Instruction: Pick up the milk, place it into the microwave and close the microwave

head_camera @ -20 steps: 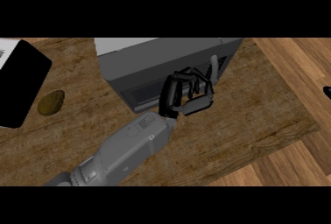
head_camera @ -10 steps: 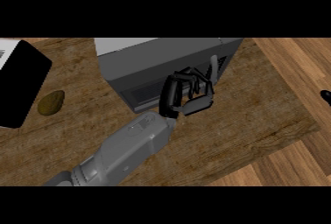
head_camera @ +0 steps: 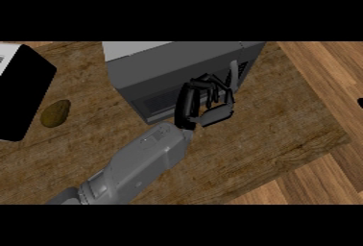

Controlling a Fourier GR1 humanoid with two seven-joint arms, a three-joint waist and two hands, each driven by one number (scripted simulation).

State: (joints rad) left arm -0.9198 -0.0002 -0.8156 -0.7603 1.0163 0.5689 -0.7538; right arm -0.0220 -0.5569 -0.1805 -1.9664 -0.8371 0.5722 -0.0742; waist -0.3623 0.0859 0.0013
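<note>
The grey microwave (head_camera: 170,67) stands at the back middle of the wooden counter (head_camera: 284,129), and its door looks closed. No milk shows anywhere. My left hand (head_camera: 190,103) is at the door's front right part, near the handle (head_camera: 232,77). Its fingers (head_camera: 212,86) are loosely bent against the door and hold nothing that I can see. The grey forearm (head_camera: 138,163) comes in from the lower left. Of my right hand (head_camera: 360,102) only a small black bit shows at the right edge.
A black appliance (head_camera: 21,101) with a white top stands at the far left. A brown potato (head_camera: 55,113) lies beside it. The counter's edge runs diagonally at the right, with wood floor (head_camera: 326,178) beyond it.
My left hand stays at the microwave door, almost unmoved. The black bit of my right hand has slid further off the right edge.
</note>
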